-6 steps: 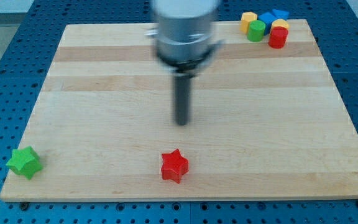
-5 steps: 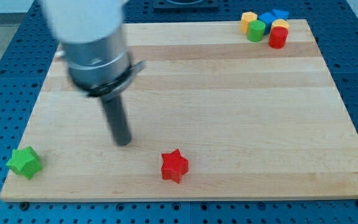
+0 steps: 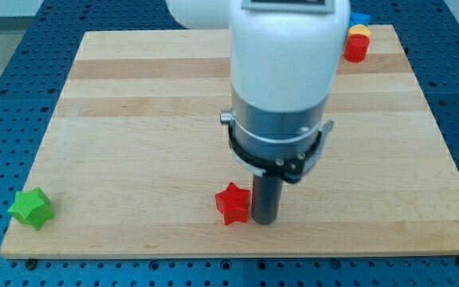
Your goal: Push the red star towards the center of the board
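The red star [image 3: 232, 203] lies near the view's bottom edge of the wooden board [image 3: 134, 119], about midway across. My tip [image 3: 264, 221] is right beside the star on its right side, touching or nearly touching it. The arm's white and grey body rises above it and hides the board's middle and part of the top right corner.
A green star [image 3: 31, 208] sits at the board's bottom left corner. At the top right corner a red cylinder [image 3: 356, 48], a yellow block [image 3: 359, 31] and a blue block [image 3: 360, 17] show beside the arm; the other blocks there are hidden.
My tip swung from the board's middle to the left, then down to the right of the red star. The star has shifted slightly to the right.
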Action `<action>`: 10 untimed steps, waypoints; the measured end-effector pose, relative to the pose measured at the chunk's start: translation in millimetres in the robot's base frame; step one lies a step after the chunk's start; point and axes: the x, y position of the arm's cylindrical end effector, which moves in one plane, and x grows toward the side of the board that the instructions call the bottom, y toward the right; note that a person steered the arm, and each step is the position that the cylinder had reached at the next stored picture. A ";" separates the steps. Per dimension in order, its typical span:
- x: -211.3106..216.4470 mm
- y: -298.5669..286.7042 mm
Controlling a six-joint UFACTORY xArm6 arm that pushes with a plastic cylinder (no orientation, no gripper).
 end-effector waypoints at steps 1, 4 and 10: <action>-2.9 -26.6; 27.7 -60.0; -125.1 -56.8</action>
